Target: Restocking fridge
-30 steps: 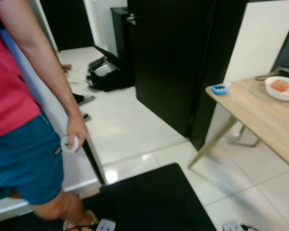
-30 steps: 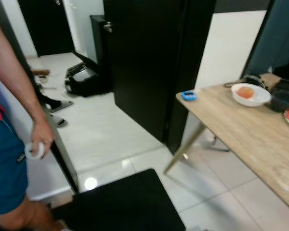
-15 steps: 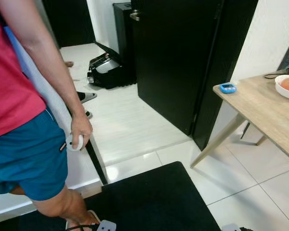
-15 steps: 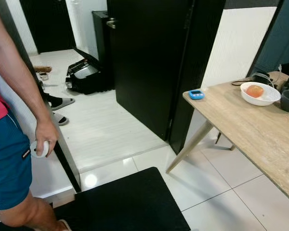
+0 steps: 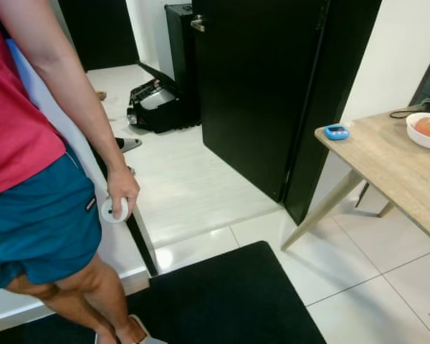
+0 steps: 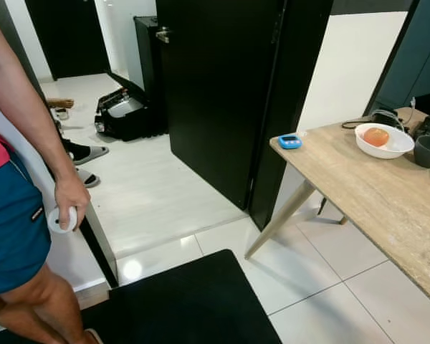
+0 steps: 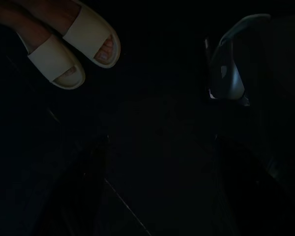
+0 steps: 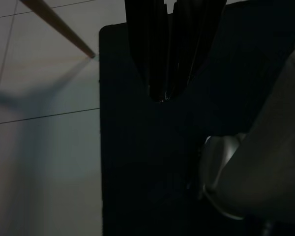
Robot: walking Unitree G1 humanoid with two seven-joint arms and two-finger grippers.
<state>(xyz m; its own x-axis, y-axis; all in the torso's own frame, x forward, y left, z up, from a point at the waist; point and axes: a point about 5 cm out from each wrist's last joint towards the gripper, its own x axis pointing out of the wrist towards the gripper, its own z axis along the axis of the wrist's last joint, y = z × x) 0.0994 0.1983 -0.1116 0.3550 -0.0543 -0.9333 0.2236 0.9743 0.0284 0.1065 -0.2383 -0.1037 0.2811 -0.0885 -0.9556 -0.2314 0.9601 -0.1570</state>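
We are looking down at a white tiled floor (image 5: pixel 193 186) with a black mat (image 5: pixel 229 301) lying just in front of us. A person (image 5: pixel 29 158) in a red shirt and blue shorts is standing on our left, and the person's hand (image 5: pixel 120 197) is holding a small white round thing (image 5: pixel 113 211) beside the edge of a white panel with a dark rim; we cannot tell whether that panel is a fridge door. Ahead of us a tall black door (image 5: pixel 258 86) is standing open, and beyond it a black bag (image 5: pixel 154 107) is lying open on the floor, with dark slippers near it.

On our right a wooden desk (image 6: pixel 373 193) on slanted legs is carrying a small blue timer (image 6: pixel 289 141) near its corner, a white bowl (image 6: pixel 384 140) with an orange fruit in it, and a dark cup (image 6: pixel 428 150) just beside the bowl.

Both our arms are hanging idle. The right gripper (image 8: pixel 162 96) is pointing down over the black mat, and its jaws are lying close together with nothing between them. The left wrist view is very dark: we are making out two feet in pale sandals (image 7: pixel 73 46) on the mat, and we cannot tell how the left jaws stand.
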